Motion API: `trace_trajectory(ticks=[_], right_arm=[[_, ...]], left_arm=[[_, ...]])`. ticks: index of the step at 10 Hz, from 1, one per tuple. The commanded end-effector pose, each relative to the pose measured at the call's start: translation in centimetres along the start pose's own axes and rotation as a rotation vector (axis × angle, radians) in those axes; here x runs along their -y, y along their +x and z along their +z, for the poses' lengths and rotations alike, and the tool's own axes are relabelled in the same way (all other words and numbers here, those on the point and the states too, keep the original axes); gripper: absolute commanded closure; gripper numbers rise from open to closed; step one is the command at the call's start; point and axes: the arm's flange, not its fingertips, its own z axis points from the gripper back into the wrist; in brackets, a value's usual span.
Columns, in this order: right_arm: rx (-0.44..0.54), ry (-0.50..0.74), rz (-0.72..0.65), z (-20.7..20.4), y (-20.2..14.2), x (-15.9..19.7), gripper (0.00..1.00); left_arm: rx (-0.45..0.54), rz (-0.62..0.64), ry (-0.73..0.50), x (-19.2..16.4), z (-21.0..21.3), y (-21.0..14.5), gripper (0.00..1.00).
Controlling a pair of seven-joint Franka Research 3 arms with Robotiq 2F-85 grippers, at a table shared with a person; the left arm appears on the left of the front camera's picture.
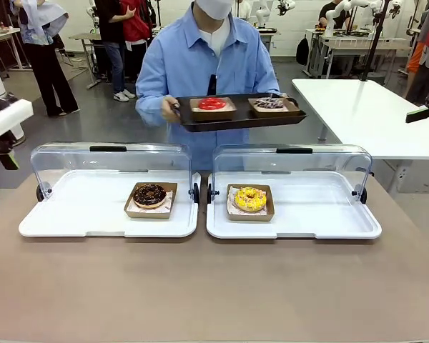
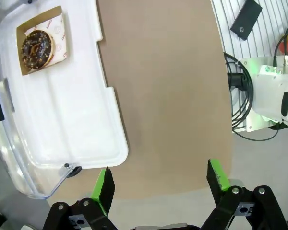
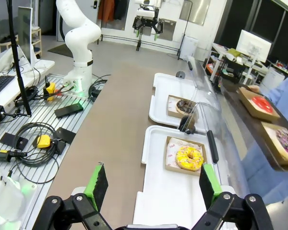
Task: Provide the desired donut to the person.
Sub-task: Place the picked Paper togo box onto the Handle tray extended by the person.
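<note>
Today we see our left gripper (image 2: 158, 187) hanging above the brown table (image 2: 168, 96), its green-padded fingers spread wide with nothing between them. Ahead of it and off to one side in the left wrist view lies the left white tray (image 2: 72, 129), lid raised, with the chocolate sprinkled donut (image 2: 36, 49) in its paper box at the far end, well apart from the fingers.

Across the table in the front view, the person (image 1: 207, 64) in a light blue shirt stands behind both trays and holds a dark serving tray (image 1: 239, 118) level in both hands. On it sit a red-glazed donut (image 1: 211, 103) and a dark-topped donut (image 1: 270, 103), each in its own box.

Further right, the right white tray (image 1: 300, 221) carries the yellow donut (image 1: 250, 199) under its open clear lid (image 1: 293, 164).

Our right gripper (image 3: 153, 184) also stands parted and empty over the table's near end. In the right wrist view the yellow donut lies just beyond its fingertips, slightly toward the right finger, with the chocolate one farther on.
</note>
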Motion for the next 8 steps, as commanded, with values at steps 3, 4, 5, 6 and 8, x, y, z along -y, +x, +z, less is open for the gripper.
trace_trajectory(ticks=[3, 4, 5, 6, 8], right_arm=[[-0.008, -0.006, -0.013, -0.24, 0.15, -0.05, 0.0], [-0.008, -0.006, -0.013, -0.24, 0.15, -0.05, 0.0], [-0.008, -0.006, -0.013, -0.24, 0.15, -0.05, 0.0], [-0.008, -0.006, -0.013, -0.24, 0.15, -0.05, 0.0], [-0.008, -0.006, -0.013, -0.24, 0.15, -0.05, 0.0]], left_arm=[[0.017, 0.007, 0.043, 1.53, 1.54, -0.56, 0.0], [0.017, 0.007, 0.043, 1.53, 1.54, -0.56, 0.0], [0.017, 0.007, 0.043, 1.53, 1.54, -0.56, 0.0], [0.017, 0.007, 0.043, 1.53, 1.54, -0.56, 0.0], [0.017, 0.007, 0.043, 1.53, 1.54, -0.56, 0.0]])
